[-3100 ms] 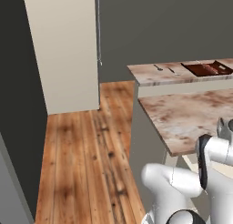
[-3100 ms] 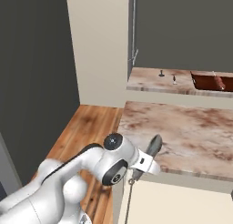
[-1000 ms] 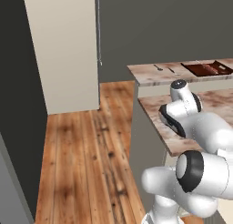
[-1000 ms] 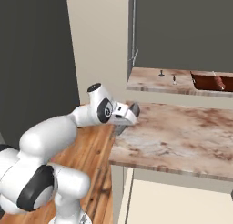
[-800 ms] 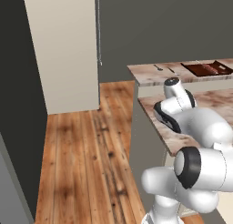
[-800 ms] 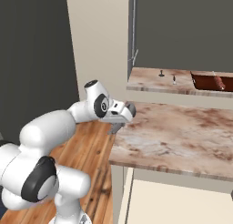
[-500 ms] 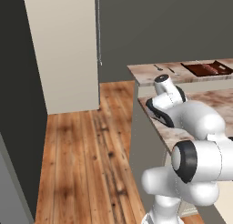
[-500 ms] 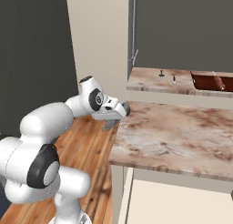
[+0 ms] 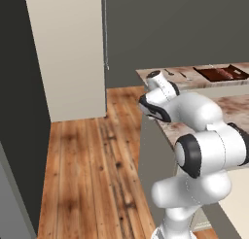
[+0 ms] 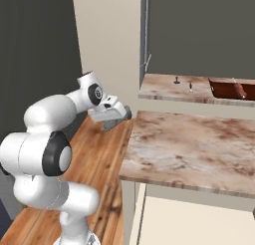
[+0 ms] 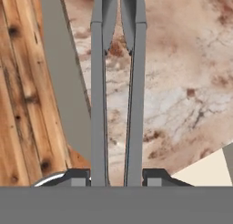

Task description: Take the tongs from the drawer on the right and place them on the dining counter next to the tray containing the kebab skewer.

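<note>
In the hand view, the grey tongs (image 11: 98, 104) run up from between my fingertips, their two long arms close together; my gripper (image 11: 117, 175) is shut on them. Below them lie the left edge of a beige marbled counter (image 11: 182, 91) and the wood floor. From the right base view my gripper (image 10: 115, 114) hangs with the tongs (image 10: 119, 119) just off the near slab's left corner (image 10: 199, 144). The dark reddish-brown tray (image 10: 231, 88) with the kebab skewer (image 10: 238, 88) sits far right on the farther marbled slab (image 10: 164, 92); the tray (image 9: 221, 73) also shows in the left base view.
Two small dark items (image 10: 176, 81) stand on the far slab left of the tray. A tall cream cabinet (image 10: 109, 40) rises behind my arm. Wood floor (image 9: 92, 160) stretches to the left of the counters.
My arm has swung left across the near slab, carrying the tongs from over the counter to its left edge. The grip is unchanged.
</note>
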Motion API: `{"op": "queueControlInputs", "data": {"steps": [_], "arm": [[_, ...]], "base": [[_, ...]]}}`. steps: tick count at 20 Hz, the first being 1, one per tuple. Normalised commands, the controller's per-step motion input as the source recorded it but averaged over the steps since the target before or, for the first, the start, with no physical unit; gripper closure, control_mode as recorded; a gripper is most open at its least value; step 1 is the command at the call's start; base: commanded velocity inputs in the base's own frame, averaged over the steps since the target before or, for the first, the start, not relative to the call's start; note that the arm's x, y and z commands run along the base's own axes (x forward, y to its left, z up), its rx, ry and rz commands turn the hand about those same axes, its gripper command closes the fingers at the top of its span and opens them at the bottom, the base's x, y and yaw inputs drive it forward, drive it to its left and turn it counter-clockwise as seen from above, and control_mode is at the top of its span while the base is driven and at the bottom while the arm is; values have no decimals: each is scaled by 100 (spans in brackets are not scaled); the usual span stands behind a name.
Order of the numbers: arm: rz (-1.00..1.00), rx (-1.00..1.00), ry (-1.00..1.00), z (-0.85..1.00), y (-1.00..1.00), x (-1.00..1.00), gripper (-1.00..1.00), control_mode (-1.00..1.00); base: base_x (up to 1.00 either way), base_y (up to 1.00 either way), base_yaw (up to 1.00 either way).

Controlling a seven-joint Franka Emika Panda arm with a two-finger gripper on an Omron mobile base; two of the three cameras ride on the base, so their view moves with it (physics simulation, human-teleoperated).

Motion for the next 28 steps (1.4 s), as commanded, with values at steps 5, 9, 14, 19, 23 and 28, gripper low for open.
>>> {"op": "queueControlInputs", "data": {"steps": [5,9,14,19,23,28], "arm": [[0,0,8,14,38,22,100,-100],[0,0,6,23,39,18,100,-100],[0,0,10,24,43,25,100,-100],[0,0,15,3,37,22,100,-100],[-6,0,3,0,4,2,100,-100],[-20,0,-10,-1,0,-27,100,-100]], "base": [[0,0,0],[0,0,0],[0,0,0],[0,0,0],[0,0,0],[0,0,0]]}}
